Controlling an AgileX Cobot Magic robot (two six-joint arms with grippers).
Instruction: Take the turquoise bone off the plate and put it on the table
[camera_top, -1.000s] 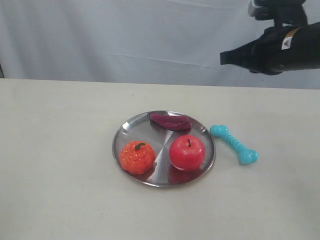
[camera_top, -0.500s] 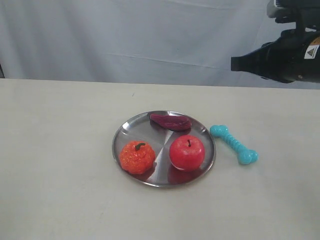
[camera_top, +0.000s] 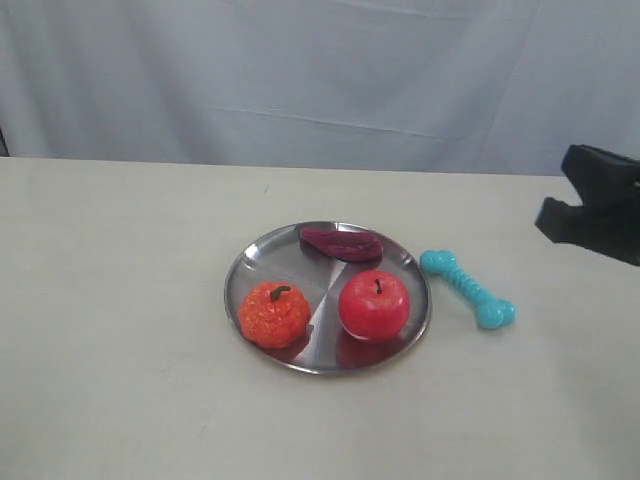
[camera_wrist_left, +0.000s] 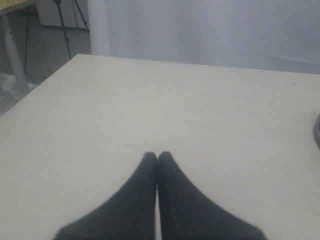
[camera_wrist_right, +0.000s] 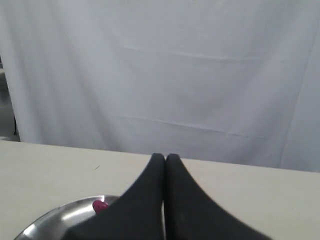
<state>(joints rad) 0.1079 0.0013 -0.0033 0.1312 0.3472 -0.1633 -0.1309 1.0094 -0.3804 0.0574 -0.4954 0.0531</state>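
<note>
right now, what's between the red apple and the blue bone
Just the plate rim and a narrow strip of bare table; nothing else sits between the apple and the bone. The exterior view shows it.

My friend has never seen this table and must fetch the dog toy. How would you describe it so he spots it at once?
On the cream table sits a round silver plate holding an orange, a red apple and a dark purple piece. Beside the plate, nearest the apple, lies the bone on the tabletop. It alone is turquoise, ribbed with knobbed ends, and off the plate.
</note>
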